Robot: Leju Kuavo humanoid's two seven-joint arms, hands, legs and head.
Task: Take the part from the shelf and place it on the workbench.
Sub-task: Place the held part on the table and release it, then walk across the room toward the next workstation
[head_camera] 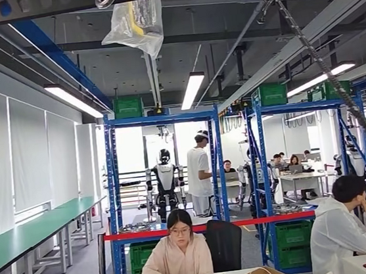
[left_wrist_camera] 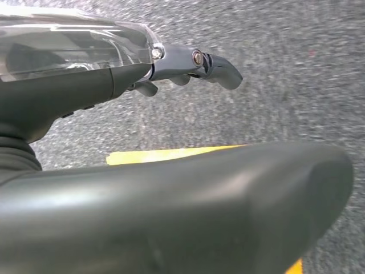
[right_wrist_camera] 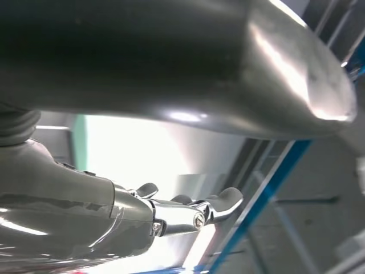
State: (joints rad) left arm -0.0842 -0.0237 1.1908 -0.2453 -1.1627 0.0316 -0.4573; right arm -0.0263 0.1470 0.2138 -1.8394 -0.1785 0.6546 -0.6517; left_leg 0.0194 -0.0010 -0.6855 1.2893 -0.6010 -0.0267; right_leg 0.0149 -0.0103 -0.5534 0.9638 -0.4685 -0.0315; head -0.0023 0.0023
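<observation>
- Grey left hand (left_wrist_camera: 172, 148) released, fingers (left_wrist_camera: 215, 65) stretched out over speckled floor (left_wrist_camera: 292, 85), touching nothing
- Silver right hand (right_wrist_camera: 172, 171) likewise released, fingers (right_wrist_camera: 223, 202) extended, grasping nothing; blue shelf (head_camera: 159, 123) far ahead

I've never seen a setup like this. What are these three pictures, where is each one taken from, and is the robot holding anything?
All three come from cameras on one two-legged humanoid robot. The wide picture is from its head: it looks across a workshop at blue shelf racks with green crates, a long green workbench on the left, another robot standing behind the racks, and people at desks.

The other two come from cameras at its wrists, so they look turned. One shows the left robot hand over grey floor with a yellow line. The other shows the right robot hand against a blue rack post. Both hands have their fingers stretched out and hold nothing. The part to be fetched cannot be made out yet.
</observation>
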